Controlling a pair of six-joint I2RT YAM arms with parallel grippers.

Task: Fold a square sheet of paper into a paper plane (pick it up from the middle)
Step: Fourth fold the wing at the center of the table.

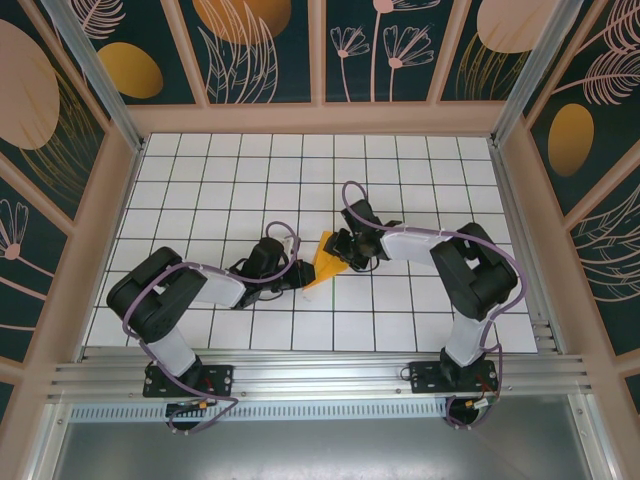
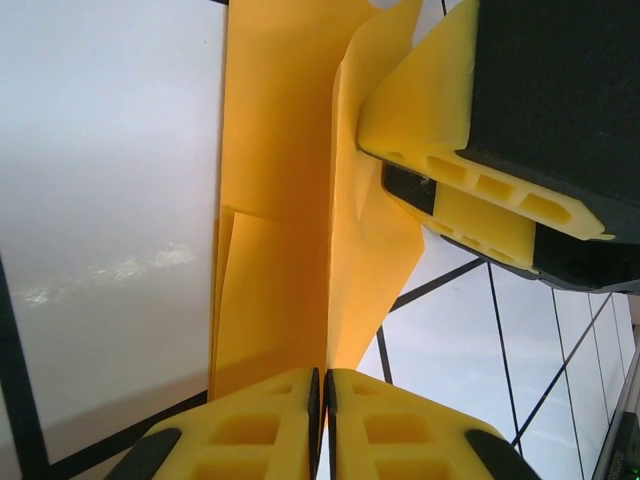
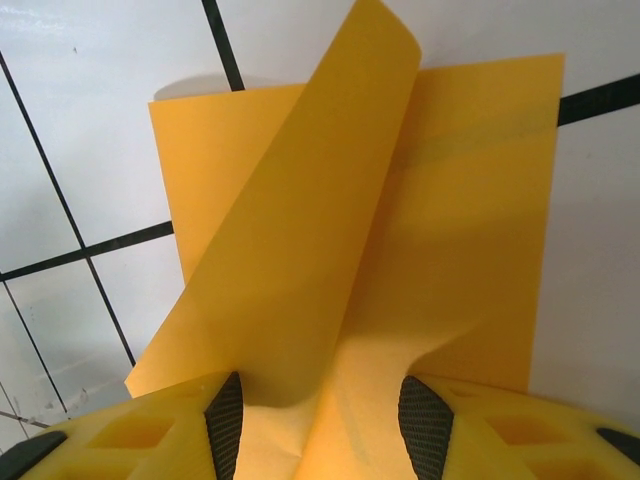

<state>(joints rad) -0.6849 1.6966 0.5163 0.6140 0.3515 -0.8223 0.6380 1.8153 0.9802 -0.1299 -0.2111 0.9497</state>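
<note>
- On the gridded table (image 1: pixel 200 180), left gripper (image 2: pixel 322 385) pinches the creased orange paper sheet (image 2: pixel 275 300), fingers pressed together on it.
- Right gripper (image 3: pixel 325 440) straddles its raised flap, jaws spread.

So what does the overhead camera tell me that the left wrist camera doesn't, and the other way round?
Overhead: the left arm and right arm meeting mid-table, and the patterned walls. Left wrist: close up, the left tool pressed shut on the orange paper, and its folded layers. Both: paper, right tool, tiled table.
</note>
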